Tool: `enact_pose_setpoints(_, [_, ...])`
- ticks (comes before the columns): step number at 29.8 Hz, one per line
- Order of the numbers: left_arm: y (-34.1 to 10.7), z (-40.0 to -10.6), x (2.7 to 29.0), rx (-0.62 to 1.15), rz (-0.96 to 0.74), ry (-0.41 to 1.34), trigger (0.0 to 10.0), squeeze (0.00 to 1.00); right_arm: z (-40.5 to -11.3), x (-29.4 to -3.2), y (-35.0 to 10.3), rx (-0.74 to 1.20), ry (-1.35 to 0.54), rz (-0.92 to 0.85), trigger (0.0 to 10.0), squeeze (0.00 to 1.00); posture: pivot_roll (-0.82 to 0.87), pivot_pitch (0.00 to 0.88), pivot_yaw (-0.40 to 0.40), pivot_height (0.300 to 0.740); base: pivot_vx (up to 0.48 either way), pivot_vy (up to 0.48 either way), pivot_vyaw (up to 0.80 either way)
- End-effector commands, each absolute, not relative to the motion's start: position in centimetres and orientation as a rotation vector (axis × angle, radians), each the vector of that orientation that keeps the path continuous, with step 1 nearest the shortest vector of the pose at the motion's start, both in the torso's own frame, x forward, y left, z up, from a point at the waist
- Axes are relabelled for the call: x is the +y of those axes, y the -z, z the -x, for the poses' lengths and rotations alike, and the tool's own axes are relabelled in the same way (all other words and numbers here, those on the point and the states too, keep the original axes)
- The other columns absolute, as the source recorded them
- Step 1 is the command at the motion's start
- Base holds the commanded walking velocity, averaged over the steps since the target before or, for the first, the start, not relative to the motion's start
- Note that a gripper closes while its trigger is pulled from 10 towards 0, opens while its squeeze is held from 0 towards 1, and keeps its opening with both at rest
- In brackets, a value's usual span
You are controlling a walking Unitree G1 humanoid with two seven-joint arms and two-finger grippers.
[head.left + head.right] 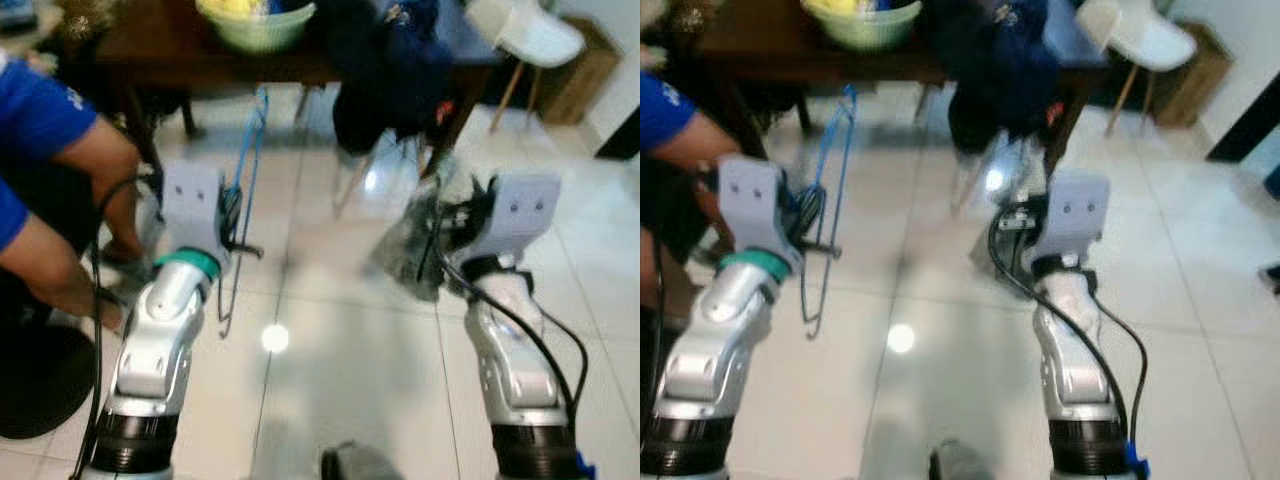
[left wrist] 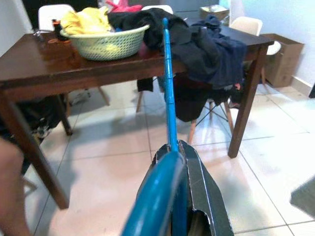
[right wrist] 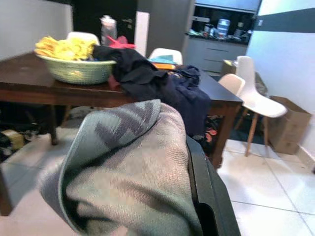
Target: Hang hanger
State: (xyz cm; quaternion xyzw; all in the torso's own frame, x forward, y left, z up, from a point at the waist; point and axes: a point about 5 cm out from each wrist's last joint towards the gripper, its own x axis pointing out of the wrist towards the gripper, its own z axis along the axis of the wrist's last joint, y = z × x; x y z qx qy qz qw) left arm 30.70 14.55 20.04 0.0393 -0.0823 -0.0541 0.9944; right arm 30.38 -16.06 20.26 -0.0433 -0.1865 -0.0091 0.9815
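The left gripper (image 2: 184, 196) sits in the left-centre of the head views with its 2 black fingers pressed together on a blue wire hanger (image 1: 243, 190). The hanger stands almost upright in front of the gripper, its top reaching toward the upper middle-left of the frame, near the edge of the dark wooden table (image 2: 44, 69); in the left wrist view the blue rod rises straight up from between the fingers.

The right gripper (image 3: 197, 187) is in the right-centre of the head views, clamped on a grey patterned cloth (image 3: 133, 167) that bunches over the fingers and hangs blurred in front of the arm.

On the table at the top of the frame stand a pale green basket (image 2: 106, 43) with yellow laundry and a heap of dark clothes (image 2: 206, 46). A white chair (image 1: 530, 35) is at the upper right. A person's arm in a blue sleeve (image 1: 40, 115) reaches in at the left edge.
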Motion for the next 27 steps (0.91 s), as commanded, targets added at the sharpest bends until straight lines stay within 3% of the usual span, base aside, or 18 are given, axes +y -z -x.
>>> enact_pose_setpoints(1, [-19.6, -30.6, 14.5, -0.146, -0.074, 0.107, 10.0, 0.00, -30.5, -16.3, -20.0, -0.355, 0.029, 0.094, 10.0, 0.00, -0.06, 0.098, 0.044, 0.740, 0.428, 0.000, -0.80])
enact_pose_setpoints(13, [-19.5, -30.6, 14.4, -0.141, -0.075, 0.111, 10.0, 0.00, -30.5, -16.7, -19.9, -0.345, 0.048, 0.088, 10.0, 0.00, -0.06, 0.101, 0.043, 0.740, 0.423, 0.000, -0.71])
enact_pose_setpoints(24, [-20.4, -30.5, 14.7, -0.187, -0.130, 0.102, 10.0, 0.00, -30.5, -16.4, -21.0, -0.398, 0.019, 0.102, 10.0, 0.00, -0.05, 0.101, 0.042, 0.740, 0.421, 0.000, 0.00])
enact_pose_setpoints(27, [-21.9, -30.5, 15.3, -0.260, -0.179, 0.061, 10.0, 0.00, -30.5, -15.5, -22.5, -0.457, -0.074, 0.106, 10.0, 0.00, -0.04, 0.098, 0.037, 0.740, 0.421, 0.000, 0.00])
